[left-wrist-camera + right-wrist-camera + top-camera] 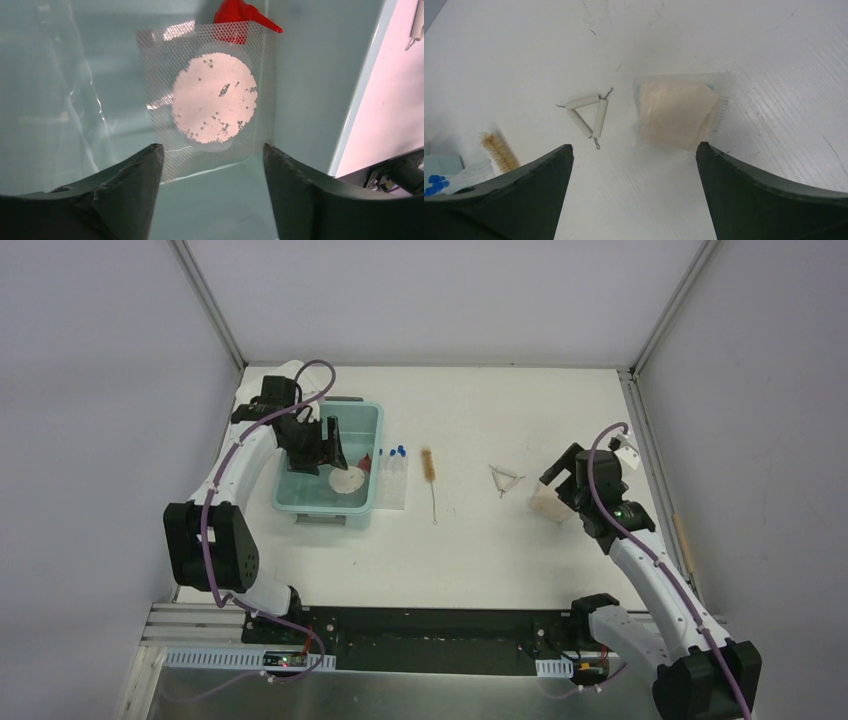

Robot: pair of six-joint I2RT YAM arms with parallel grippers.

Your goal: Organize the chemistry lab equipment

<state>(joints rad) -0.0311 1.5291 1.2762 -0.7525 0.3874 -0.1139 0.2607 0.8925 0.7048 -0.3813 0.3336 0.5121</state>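
My left gripper (326,452) is down inside the pale teal bin (360,408) and stands open (212,155) with nothing between its fingers. Just ahead of them a wire mesh square with a white round centre (215,100) (347,481) lies on the bin floor. Behind it shows a red spout (245,15) (367,462). Blue-capped tubes (398,451) lie in a clear bag (395,485) right of the bin. My right gripper (562,480) hangs open (634,150) above the table, close to a clear packet with pale contents (676,115) (552,504).
A bristle brush on a wire stem (430,468) (499,152) lies right of the bag. A small white pipe triangle (505,478) (586,115) lies left of the packet. The bin wall (310,75) stands close on my left gripper's right side.
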